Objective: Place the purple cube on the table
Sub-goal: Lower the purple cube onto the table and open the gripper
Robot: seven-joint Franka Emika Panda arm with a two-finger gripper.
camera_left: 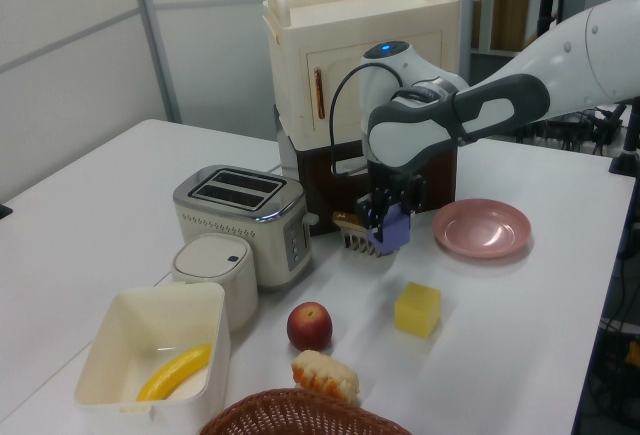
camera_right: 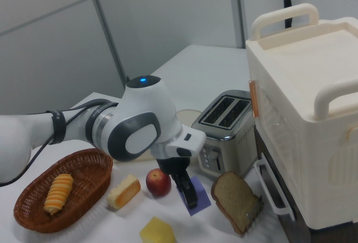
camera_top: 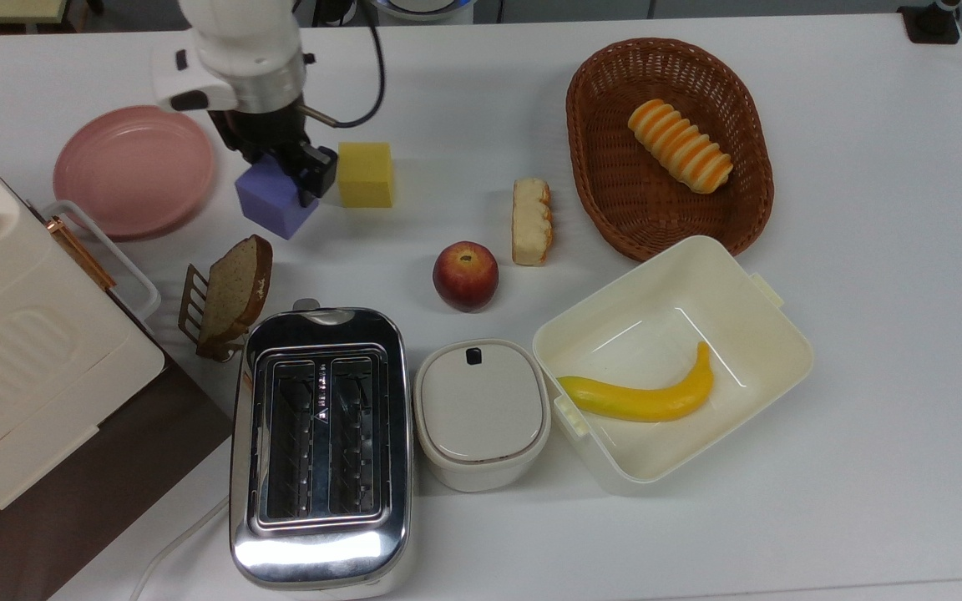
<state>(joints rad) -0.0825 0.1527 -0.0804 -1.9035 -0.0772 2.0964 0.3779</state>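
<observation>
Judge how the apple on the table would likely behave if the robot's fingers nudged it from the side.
The apple is round and rests on a small base, so it would probably roll or wobble rather than slide. It looks smooth and glossy, so the fingers may slip off it. The yellow cube has flat faces and would likely just slide.
</observation>
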